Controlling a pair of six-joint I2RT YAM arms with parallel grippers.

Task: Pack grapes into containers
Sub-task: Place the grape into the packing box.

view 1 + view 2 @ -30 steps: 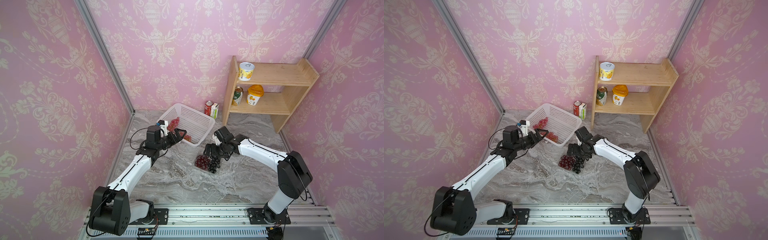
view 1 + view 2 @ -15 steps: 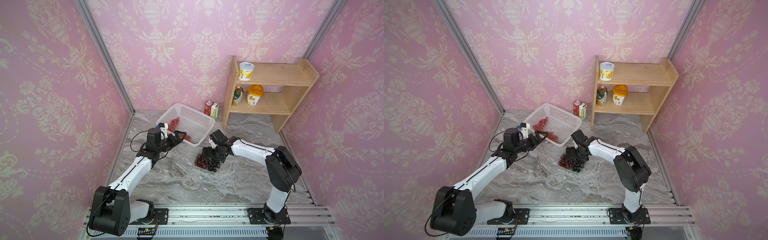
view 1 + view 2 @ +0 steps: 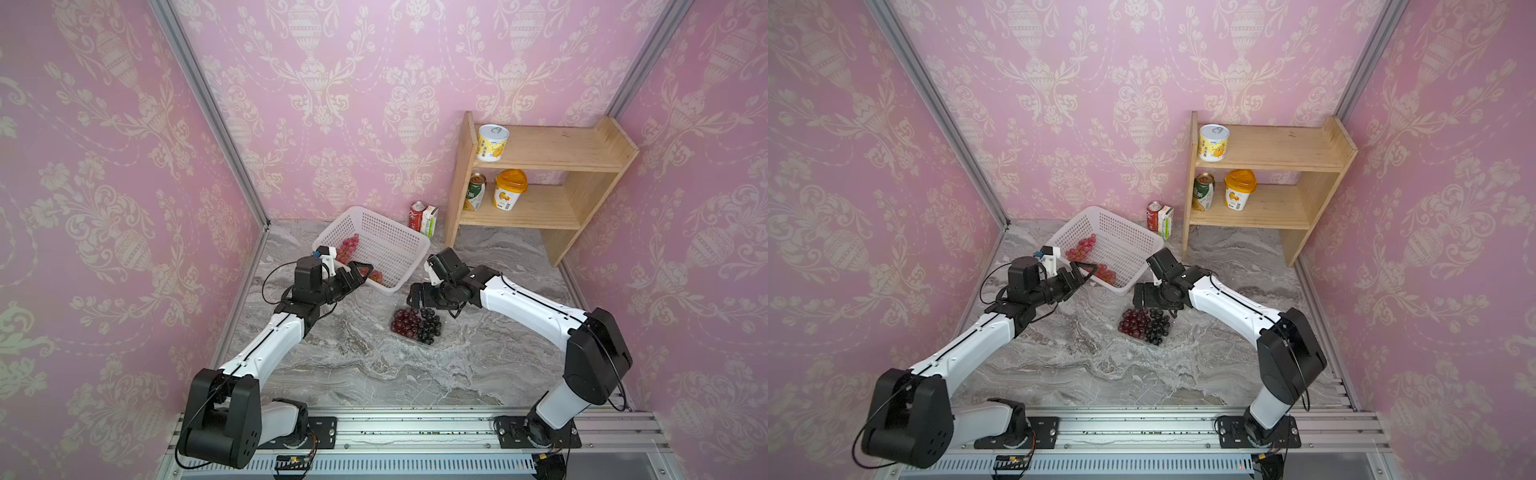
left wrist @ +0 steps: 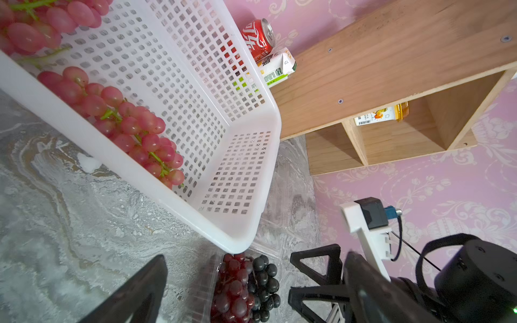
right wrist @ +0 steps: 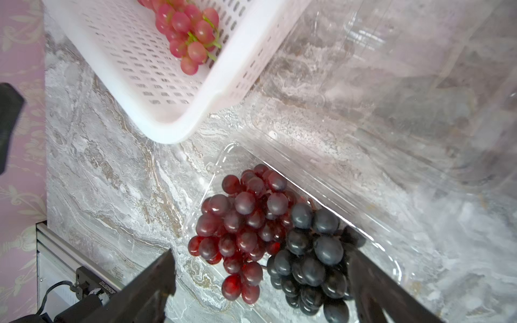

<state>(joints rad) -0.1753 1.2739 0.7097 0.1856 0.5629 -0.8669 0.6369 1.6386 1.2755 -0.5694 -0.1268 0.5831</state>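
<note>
A clear container (image 5: 391, 268) lies on the marble floor with its lid (image 5: 363, 112) open. In it are a dark red bunch of grapes (image 3: 403, 322) (image 5: 240, 221) and a near-black bunch (image 3: 430, 326) (image 5: 313, 251). My right gripper (image 3: 419, 297) (image 5: 260, 260) hovers open just above the container's far edge, holding nothing. Two pink bunches (image 3: 348, 245) (image 4: 131, 125) lie in the white basket (image 3: 409, 266). My left gripper (image 3: 359, 272) (image 4: 256, 258) is open and empty at the basket's near left rim, close to the nearer pink bunch (image 3: 1104, 274).
A red can (image 3: 417, 214) and a small carton (image 3: 430, 220) stand behind the basket. The wooden shelf (image 3: 540, 208) at the back right holds yellow tubs and a can. Pink walls close in on three sides, and the arms' rail (image 3: 415, 428) runs along the front.
My right gripper has risen slightly above the container's grapes, its elbow swinging in and back out. The left gripper has barely shifted by the basket rim.
</note>
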